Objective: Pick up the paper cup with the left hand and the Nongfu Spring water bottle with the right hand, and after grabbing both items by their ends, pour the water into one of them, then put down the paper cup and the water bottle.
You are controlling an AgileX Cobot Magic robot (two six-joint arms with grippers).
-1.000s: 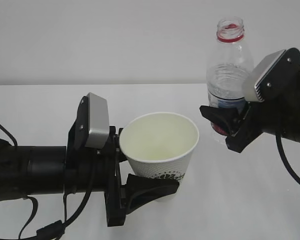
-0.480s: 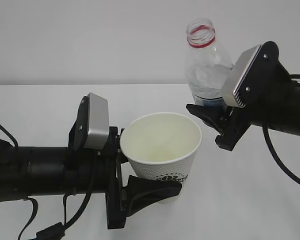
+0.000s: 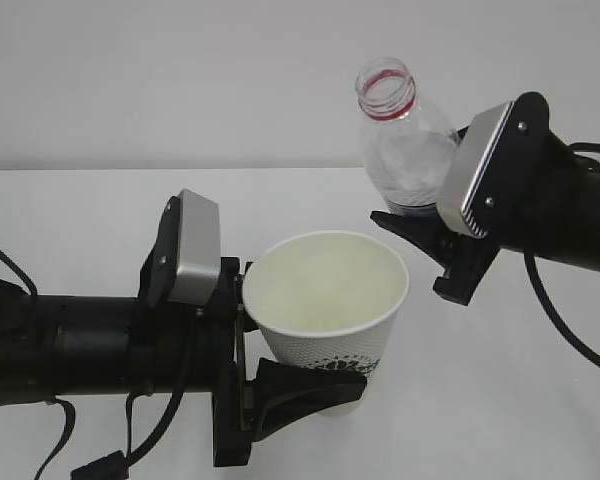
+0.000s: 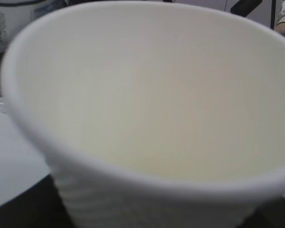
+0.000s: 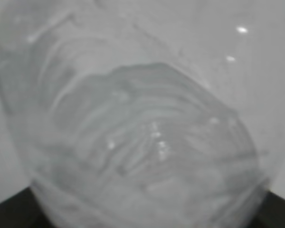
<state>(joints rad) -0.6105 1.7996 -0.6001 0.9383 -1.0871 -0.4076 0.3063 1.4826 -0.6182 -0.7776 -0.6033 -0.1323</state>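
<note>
Already lifted: paper cup [image 3: 326, 305] clamped low in left hand [image 3: 280, 385], Nongfu Spring water bottle [image 3: 405, 145] gripped at its lower end by right hand [image 3: 430, 240], uncapped, tilted slightly toward the cup's rim. Pouring and setting down not yet done. Cup white, dotted, seemingly empty inside

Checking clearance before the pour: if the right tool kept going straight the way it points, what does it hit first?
Probably the paper cup rim: the right tool, gripping the water bottle, points left and slightly down toward it. Depth is unclear.
</note>
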